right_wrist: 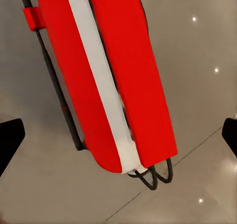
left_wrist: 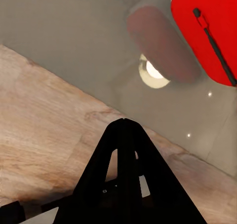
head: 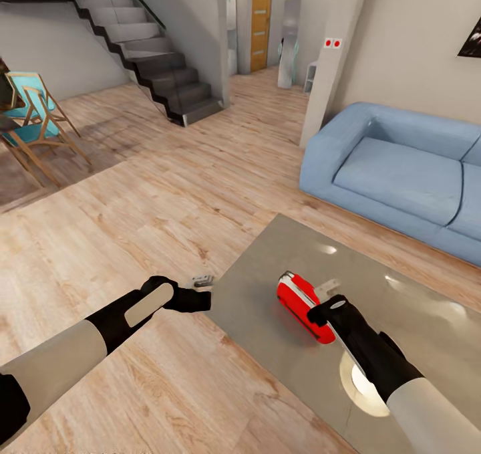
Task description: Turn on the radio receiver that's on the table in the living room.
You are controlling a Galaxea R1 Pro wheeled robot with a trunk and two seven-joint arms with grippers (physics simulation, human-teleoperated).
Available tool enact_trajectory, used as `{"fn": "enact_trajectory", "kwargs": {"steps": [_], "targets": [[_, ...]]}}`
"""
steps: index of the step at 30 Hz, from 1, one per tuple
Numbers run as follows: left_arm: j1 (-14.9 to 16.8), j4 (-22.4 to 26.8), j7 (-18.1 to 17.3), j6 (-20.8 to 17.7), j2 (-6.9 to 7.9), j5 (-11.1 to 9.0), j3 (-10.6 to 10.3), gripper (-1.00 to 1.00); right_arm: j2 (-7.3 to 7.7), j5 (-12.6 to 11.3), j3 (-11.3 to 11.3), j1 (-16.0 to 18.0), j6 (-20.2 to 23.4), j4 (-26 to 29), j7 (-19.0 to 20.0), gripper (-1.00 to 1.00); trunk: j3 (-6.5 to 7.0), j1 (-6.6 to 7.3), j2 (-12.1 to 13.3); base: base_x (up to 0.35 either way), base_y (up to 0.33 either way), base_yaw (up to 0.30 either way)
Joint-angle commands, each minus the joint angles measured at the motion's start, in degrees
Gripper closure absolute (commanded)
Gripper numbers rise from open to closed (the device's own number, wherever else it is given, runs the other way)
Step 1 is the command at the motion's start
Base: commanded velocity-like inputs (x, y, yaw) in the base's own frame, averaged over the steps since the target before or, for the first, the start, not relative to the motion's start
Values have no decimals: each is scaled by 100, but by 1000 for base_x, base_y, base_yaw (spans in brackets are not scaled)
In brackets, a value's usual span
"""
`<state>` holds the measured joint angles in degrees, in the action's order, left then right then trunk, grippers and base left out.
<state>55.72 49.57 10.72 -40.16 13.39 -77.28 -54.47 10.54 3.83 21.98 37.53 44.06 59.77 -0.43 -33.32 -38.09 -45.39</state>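
Jaws, head view: right gripper (head: 325, 305) hovered at the radio receiver (head: 304, 305) lying on the surface (head: 267, 267); contact unclear.
Left wrist view: left gripper (left_wrist: 124, 127) pressed together, idle.
Right wrist view: jaws spread, receiver (right_wrist: 113, 75) between them.
Progress: reached; switching judged pending.
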Motion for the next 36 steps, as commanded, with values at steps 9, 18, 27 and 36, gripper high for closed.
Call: {"fn": "enact_trajectory", "kwargs": {"steps": [9, 18, 27, 36], "targets": [[0, 0, 0, 0, -3, -5, 1, 100, 1, -22, -1, 0, -2, 0, -1, -100, 66, 0, 0, -1, 0, 190], [0, 0, 0, 0, -3, -7, 1, 100, -1, -23, -1, 0, -9, 0, -7, -100, 104, 0, 0, 0, 0, 107], [0, 0, 0, 0, -3, -7, 0, 100, -10, -31, -2, 0, 3, 5, -18, -100, 163, 0, 0, 0, 0, 6], [0, 0, 0, 0, -3, -5, -2, 100, -2, -36, -9, 0, 1, 17, -19, -100, 243, 0, 0, 0, 0, 0]]}}
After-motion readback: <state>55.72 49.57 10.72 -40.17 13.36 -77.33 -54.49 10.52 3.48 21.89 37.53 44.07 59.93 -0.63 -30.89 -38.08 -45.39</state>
